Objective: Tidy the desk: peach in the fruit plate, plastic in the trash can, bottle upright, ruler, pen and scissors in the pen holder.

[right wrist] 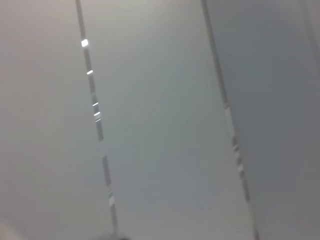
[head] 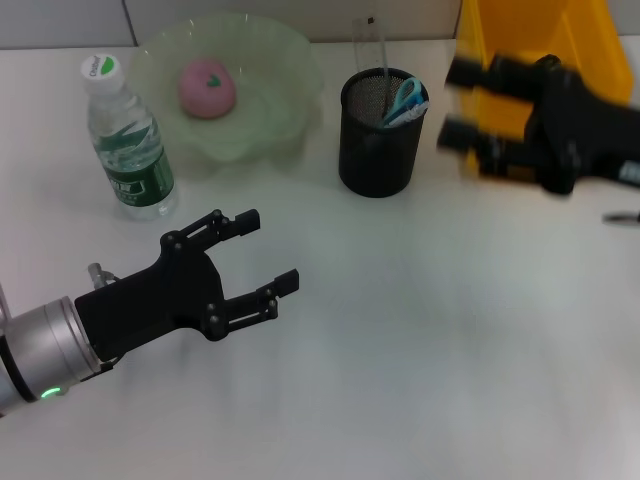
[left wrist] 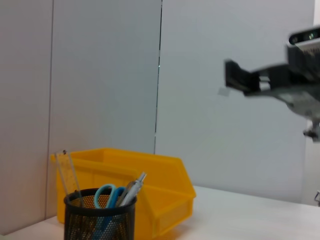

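The pink peach (head: 207, 87) lies in the green glass fruit plate (head: 275, 70) at the back. To its left the bottle (head: 130, 140) stands upright. The black mesh pen holder (head: 375, 150) (left wrist: 100, 217) holds the blue-handled scissors (head: 405, 100) (left wrist: 107, 195), the clear ruler (head: 368, 45) (left wrist: 67, 175) and the pen (left wrist: 136, 184). My right gripper (head: 458, 103) (left wrist: 240, 80) hovers open and blurred in front of the yellow trash can (head: 540, 50) (left wrist: 160, 195), nothing between its fingers. At the front left, my left gripper (head: 268, 250) is open and empty above the table. Some plastic is in view.
A small dark part of my right arm shows at the right edge, above the white table (head: 420, 350). The right wrist view shows only grey wall panels (right wrist: 160, 120). A grey partition wall (left wrist: 100, 75) stands behind the desk.
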`<action>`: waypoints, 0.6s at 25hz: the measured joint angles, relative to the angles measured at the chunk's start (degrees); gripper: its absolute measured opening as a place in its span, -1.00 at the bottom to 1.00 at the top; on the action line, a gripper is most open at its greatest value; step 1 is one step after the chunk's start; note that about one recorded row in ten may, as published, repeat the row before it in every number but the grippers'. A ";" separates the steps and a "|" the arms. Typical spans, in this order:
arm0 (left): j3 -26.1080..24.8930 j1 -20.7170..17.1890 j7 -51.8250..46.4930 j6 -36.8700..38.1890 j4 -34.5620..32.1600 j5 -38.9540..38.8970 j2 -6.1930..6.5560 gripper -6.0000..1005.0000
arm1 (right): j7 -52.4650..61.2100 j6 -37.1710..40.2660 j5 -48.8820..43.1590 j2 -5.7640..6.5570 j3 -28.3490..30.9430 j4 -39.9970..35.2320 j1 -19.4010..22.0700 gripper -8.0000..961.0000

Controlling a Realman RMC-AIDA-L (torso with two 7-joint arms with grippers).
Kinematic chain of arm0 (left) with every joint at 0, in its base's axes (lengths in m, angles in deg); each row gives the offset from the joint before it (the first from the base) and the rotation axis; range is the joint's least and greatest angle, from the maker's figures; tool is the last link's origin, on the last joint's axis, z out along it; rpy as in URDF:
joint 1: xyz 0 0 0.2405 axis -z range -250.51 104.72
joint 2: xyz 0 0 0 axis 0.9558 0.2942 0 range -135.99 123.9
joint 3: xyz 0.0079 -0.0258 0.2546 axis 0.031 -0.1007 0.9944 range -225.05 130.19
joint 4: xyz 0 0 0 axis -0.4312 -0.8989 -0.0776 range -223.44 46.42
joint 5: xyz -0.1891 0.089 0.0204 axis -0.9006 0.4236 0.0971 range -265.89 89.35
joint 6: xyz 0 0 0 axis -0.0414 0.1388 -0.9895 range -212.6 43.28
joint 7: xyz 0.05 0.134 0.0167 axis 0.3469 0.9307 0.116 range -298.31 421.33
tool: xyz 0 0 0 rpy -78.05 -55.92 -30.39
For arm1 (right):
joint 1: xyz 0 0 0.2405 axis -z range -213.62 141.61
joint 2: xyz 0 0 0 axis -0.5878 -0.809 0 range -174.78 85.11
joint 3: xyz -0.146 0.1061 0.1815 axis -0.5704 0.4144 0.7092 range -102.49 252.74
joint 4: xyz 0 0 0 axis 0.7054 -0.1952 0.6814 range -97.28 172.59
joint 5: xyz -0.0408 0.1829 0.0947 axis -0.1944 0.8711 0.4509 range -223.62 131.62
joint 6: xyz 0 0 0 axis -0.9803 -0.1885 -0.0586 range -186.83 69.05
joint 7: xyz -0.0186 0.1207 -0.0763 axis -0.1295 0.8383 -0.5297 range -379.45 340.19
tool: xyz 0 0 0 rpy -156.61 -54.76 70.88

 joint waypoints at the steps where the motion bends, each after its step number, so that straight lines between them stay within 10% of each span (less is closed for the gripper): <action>1: 0.13 0.00 -0.33 0.34 -0.05 0.03 0.03 0.64 | -0.59 0.55 -1.32 0.00 -0.02 0.27 0.13 0.48; 15: 4.33 -0.55 -7.40 2.68 -2.38 1.47 1.17 0.64 | -9.95 -1.17 -17.06 -0.63 0.12 5.68 1.37 0.48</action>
